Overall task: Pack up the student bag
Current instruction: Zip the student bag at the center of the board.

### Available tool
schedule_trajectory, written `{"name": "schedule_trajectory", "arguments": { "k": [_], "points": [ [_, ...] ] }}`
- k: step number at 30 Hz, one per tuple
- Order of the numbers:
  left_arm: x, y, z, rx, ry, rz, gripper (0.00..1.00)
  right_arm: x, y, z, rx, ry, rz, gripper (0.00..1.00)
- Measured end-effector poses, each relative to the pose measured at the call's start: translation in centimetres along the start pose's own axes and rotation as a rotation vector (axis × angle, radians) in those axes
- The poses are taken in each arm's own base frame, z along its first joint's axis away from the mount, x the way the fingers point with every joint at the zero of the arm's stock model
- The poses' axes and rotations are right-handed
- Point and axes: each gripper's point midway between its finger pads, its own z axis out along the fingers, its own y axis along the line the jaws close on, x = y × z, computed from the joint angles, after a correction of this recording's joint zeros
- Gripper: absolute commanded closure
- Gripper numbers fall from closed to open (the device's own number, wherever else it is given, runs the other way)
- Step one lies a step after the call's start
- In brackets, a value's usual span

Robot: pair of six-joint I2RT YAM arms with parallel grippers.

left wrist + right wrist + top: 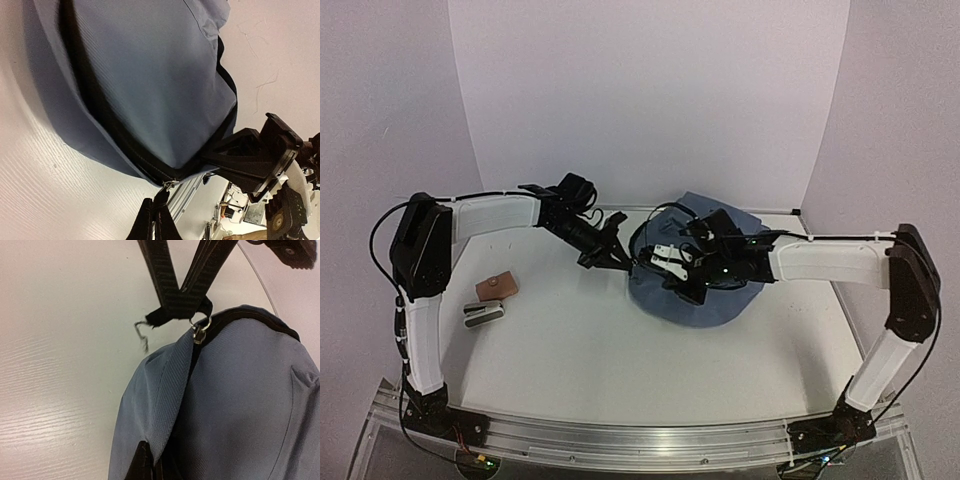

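The student bag (705, 300) is a slate-blue backpack lying right of the table's centre. My left gripper (618, 260) is at the bag's left edge. In the left wrist view it (154, 222) is shut on the black zipper pull (162, 200), which hangs from the metal slider (168, 185) on the dark zipper (107, 125). My right gripper (672, 268) is on the bag's near-left top. In the right wrist view it (149, 465) is shut on the bag's fabric flap (172, 390) beside the zipper. The left fingers (161, 275) and the slider (199, 333) also show there.
A small brown case (495, 287) and a grey and white clip-like object (483, 314) lie on the white table (620, 350) at the left, near the left arm's upright link. White walls close the back and sides.
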Motion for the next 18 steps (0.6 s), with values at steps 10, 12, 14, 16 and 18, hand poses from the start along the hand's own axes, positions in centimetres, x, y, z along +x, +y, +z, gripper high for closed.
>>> {"name": "schedule_trajectory", "arguments": {
  "k": [10,12,14,16,18],
  "points": [
    [-0.1,-0.1,-0.5,0.039,0.009,-0.007,1.0,3.7,2.9,-7.0,0.01,0.002,-0.068,0.44],
    [0.0,-0.3,-0.4,0.046,0.017,-0.006,1.0,4.9,3.7,-7.8,-0.014,0.042,-0.05,0.32],
    [0.2,-0.5,-0.1,0.064,0.029,-0.006,1.0,5.1,4.1,-8.2,-0.038,0.055,-0.032,0.31],
    [0.2,-0.7,0.2,0.084,0.037,0.0,1.0,4.3,4.0,-8.2,-0.059,0.057,0.001,0.32],
    [0.5,-1.1,0.5,0.103,0.048,0.007,1.0,2.4,3.2,-7.6,-0.063,0.034,0.03,0.32]
  ]
}}
